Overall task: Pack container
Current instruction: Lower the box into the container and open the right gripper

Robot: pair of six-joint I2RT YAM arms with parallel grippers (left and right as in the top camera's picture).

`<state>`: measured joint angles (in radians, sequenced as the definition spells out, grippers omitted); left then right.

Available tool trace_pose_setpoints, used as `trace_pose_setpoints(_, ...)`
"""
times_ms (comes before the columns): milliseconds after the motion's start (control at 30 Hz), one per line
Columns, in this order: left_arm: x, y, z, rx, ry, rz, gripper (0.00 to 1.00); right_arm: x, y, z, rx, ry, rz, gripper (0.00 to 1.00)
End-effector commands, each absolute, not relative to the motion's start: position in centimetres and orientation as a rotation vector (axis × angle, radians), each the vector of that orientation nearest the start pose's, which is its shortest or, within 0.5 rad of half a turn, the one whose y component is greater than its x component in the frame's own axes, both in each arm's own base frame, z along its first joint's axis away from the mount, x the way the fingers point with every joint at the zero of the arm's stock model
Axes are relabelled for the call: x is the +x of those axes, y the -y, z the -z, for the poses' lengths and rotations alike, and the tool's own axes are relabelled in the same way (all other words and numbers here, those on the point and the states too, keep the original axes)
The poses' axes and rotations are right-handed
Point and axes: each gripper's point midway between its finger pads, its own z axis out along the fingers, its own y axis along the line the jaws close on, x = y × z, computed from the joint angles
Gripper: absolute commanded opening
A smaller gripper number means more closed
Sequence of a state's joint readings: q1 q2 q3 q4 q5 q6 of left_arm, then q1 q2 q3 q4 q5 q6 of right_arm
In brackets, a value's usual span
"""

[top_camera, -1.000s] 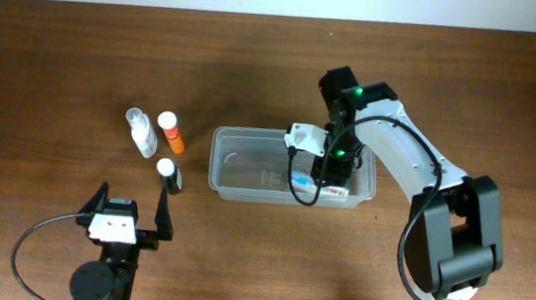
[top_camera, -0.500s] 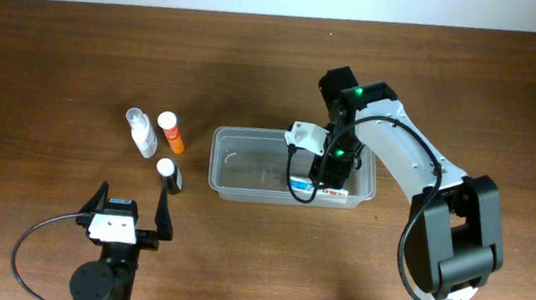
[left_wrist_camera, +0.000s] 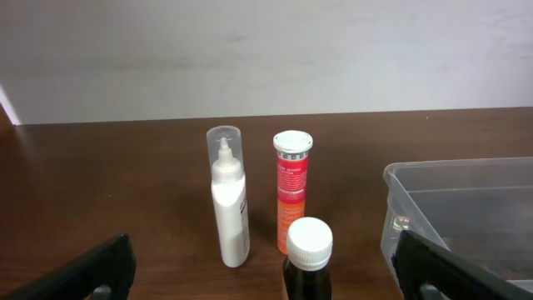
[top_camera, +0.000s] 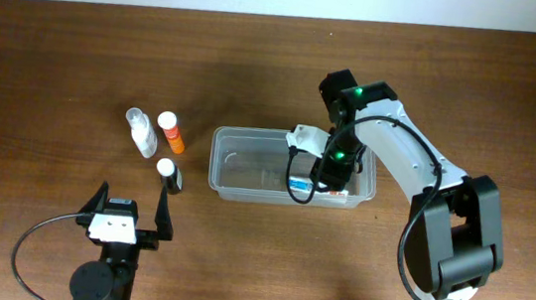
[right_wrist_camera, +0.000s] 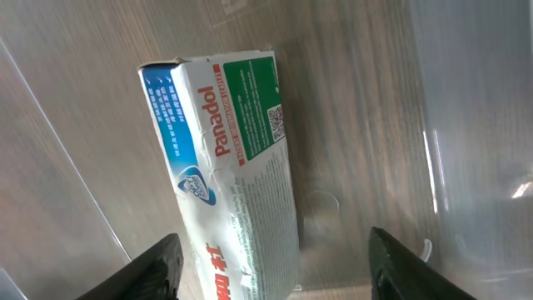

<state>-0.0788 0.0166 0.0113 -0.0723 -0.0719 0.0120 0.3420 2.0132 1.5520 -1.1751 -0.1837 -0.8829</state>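
Note:
The clear plastic container (top_camera: 241, 167) stands mid-table. A white Panadol box (top_camera: 301, 185) with blue, red and green print lies flat on its floor by the near wall. My right gripper (top_camera: 324, 171) is inside the container just above the box, open. In the right wrist view the box (right_wrist_camera: 237, 192) lies between the spread fingers (right_wrist_camera: 283, 271), closer to the left one, on the container floor (right_wrist_camera: 375, 100). My left gripper (top_camera: 133, 199) rests open at the front left, empty.
Left of the container stand a clear-capped white spray bottle (top_camera: 140, 132), an orange tube (top_camera: 171, 132) and a dark bottle with a white cap (top_camera: 170, 174). In the left wrist view the dark bottle (left_wrist_camera: 309, 250) is closest, between the fingers (left_wrist_camera: 262, 275).
My right gripper has shifted very slightly over the box in the container. The box lies in the same place. The left arm has not moved.

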Motion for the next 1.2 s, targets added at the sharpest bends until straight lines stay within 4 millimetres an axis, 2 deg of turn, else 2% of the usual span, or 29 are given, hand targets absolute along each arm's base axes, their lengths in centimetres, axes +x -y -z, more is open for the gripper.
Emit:
trace_pose_setpoints(0,24.6,0.4,-15.8,0.023,-1.643,-0.035,0.99,32.8,-15.6,-5.5,-1.759,-2.601,-0.343,0.58)
trace_pose_setpoints(133,24.6,0.4,-15.8,0.023,-1.643,-0.035,0.99,32.6,-15.5,-5.6,-1.759,-2.613,-0.348,0.57)
trace_pose_setpoints(200,24.6,0.4,-15.8,0.023,-1.643,-0.035,0.99,32.4,-15.5,-5.6,-1.761,-2.619,-0.351,0.52)
trace_pose_setpoints(233,24.6,0.4,-15.8,0.023,-1.643,-0.035,0.99,32.3,-15.4,-5.6,-1.763,-2.621,-0.353,0.47)
trace_pose_setpoints(300,24.6,0.4,-15.8,0.023,-1.643,-0.035,0.99,32.3,-15.6,-5.6,-1.76,-2.62,-0.365,0.27)
trace_pose_setpoints(367,24.6,0.4,-15.8,0.023,-1.643,-0.035,0.99,32.2,-15.9,-5.7,-1.74,-2.622,-0.395,0.15)
trace_pose_setpoints(500,24.6,0.4,-15.8,0.023,-1.643,-0.035,0.99,32.7,-16.2,-5.7,-1.629,-2.678,-0.393,0.04)
trace_pose_setpoints(667,24.6,0.4,-15.8,0.023,-1.643,-0.035,0.99,33.5,-16.8,-5.7,-1.35,-2.805,-0.413,0.04)
trace_pose_setpoints(833,24.6,0.4,-15.8,0.023,-1.643,-0.035,0.99,33.5,-16.9,-5.7,-1.132,-2.923,-0.415,0.04)
trace_pose_setpoints(1167,24.6,0.4,-15.8,0.023,-1.643,-0.035,0.99,33.3,-17.4,-5.9,-0.889,-3.022,-0.472,0.04)
